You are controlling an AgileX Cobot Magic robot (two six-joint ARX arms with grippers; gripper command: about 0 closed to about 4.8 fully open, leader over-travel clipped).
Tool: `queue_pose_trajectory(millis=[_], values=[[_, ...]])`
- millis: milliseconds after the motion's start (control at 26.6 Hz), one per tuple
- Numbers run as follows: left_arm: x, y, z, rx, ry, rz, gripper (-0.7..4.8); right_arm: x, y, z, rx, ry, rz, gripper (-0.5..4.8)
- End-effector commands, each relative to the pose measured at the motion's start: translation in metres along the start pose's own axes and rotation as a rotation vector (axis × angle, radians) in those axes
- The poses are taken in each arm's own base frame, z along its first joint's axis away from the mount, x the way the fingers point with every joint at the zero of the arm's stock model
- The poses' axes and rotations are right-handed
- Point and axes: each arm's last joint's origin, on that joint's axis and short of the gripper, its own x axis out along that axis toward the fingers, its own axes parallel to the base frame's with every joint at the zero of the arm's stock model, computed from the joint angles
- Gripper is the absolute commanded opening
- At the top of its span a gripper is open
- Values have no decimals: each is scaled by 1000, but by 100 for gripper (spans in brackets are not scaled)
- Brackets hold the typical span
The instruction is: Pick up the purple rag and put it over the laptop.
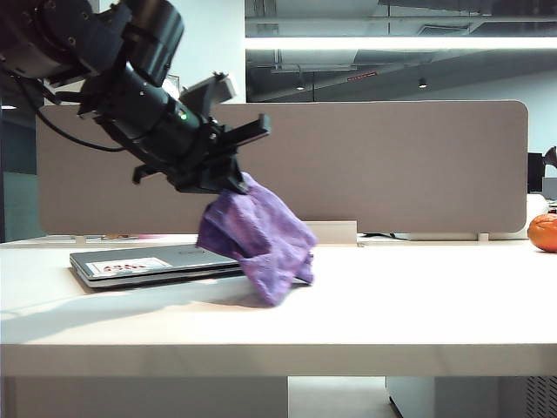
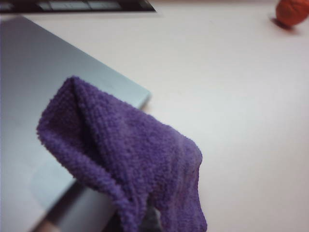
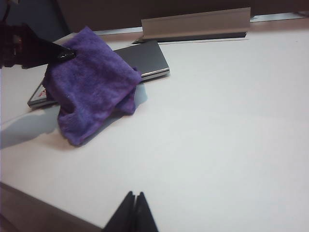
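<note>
With your left hand (image 1: 228, 178) pinching the top of the purple rag (image 1: 259, 237), which hangs over the laptop's (image 1: 148, 264) right end, carry it left until it covers the lid, then release, while your right hand (image 3: 131, 212) rests closed, empty, nearer the desk's (image 1: 409, 305) front.

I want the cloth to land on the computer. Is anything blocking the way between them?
No, nothing visible. The left gripper holds the purple rag in the air by the laptop's right end, and the lid is bare. The orange ball and the shut right gripper are far off.
</note>
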Motion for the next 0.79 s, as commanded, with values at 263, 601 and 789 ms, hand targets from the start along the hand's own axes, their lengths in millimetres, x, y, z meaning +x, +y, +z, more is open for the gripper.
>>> queue_pose_trajectory(millis=[263, 601, 789], values=[[-7, 55, 24, -15, -178, 131, -6, -1, 8, 11, -37, -85, 222, 22], [18, 72, 54, -15, -196, 155, -6, -1, 8, 11, -42, -87, 244, 22], [40, 79, 63, 8, -138, 174, -6, -1, 8, 11, -42, -87, 243, 22]])
